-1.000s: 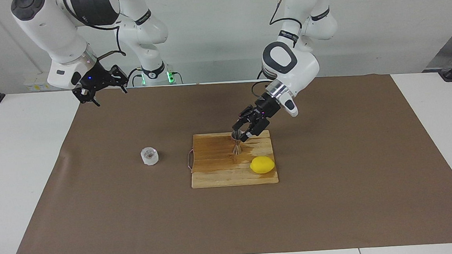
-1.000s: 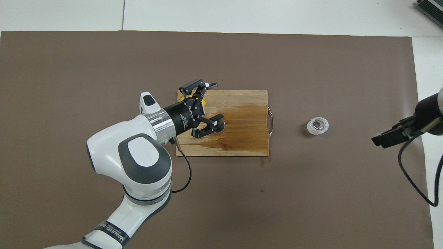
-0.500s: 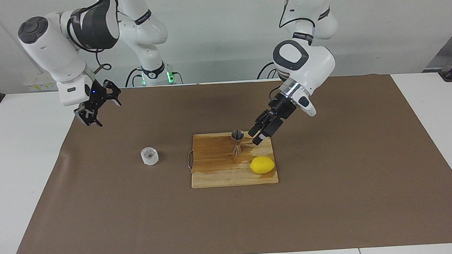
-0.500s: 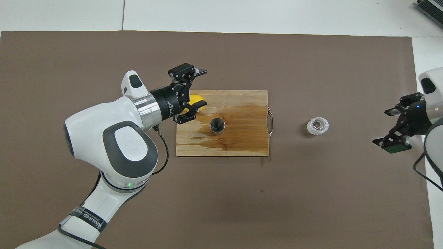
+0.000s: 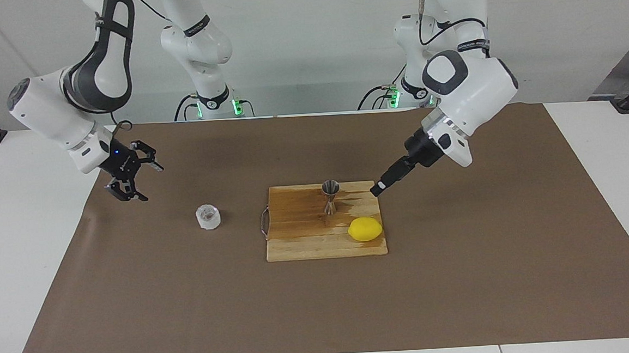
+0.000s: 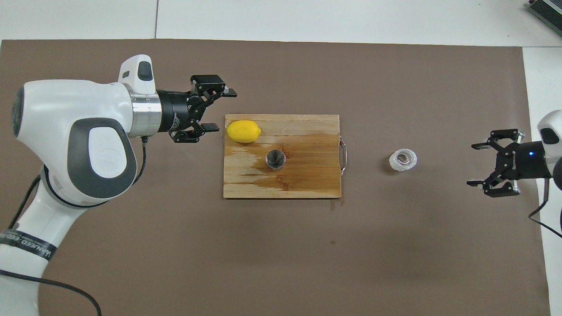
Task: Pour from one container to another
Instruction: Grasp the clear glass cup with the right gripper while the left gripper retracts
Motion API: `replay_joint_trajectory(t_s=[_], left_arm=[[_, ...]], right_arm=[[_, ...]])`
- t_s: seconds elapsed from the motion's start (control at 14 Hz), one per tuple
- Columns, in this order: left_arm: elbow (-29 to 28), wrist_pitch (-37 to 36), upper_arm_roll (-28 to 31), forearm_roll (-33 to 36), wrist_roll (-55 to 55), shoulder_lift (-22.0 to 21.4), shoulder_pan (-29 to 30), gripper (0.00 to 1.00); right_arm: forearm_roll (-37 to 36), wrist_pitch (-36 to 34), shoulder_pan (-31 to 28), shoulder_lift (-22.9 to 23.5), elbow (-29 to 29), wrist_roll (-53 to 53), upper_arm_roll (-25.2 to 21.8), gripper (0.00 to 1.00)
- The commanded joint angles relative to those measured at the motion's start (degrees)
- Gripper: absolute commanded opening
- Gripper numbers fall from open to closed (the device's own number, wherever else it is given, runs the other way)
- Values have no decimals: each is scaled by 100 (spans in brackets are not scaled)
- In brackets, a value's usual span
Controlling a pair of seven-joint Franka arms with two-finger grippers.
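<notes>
The steel hourglass jigger stands upright on the wooden cutting board; it also shows in the overhead view. The short clear cup stands on the brown mat, toward the right arm's end; it shows from above too. My left gripper is open and empty, over the mat beside the board's corner. My right gripper is open and empty, over the mat toward the right arm's end, apart from the cup.
A yellow lemon lies on the board's corner toward the left arm's end, farther from the robots than the jigger. The board has a wire handle facing the cup. The brown mat covers most of the white table.
My left gripper has let go of the jigger and drawn back off the board toward its own end. My right gripper has come down and moved toward the cup.
</notes>
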Motion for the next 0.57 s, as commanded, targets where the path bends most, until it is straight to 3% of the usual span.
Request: replay_joint_trajectory(t_s=[0.0, 0.29, 0.5], left_arm=[[328, -683, -18, 1125, 85, -6, 340, 100], [567, -1265, -18, 3121, 251, -163, 402, 100], [523, -1764, 8, 3503, 1022, -505, 840, 100]], right_arm=[[950, 201, 2, 509, -4, -875, 62, 100], [2356, 343, 107, 1203, -5, -1772, 123, 100], [2588, -113, 90, 1477, -40, -2064, 114, 100]])
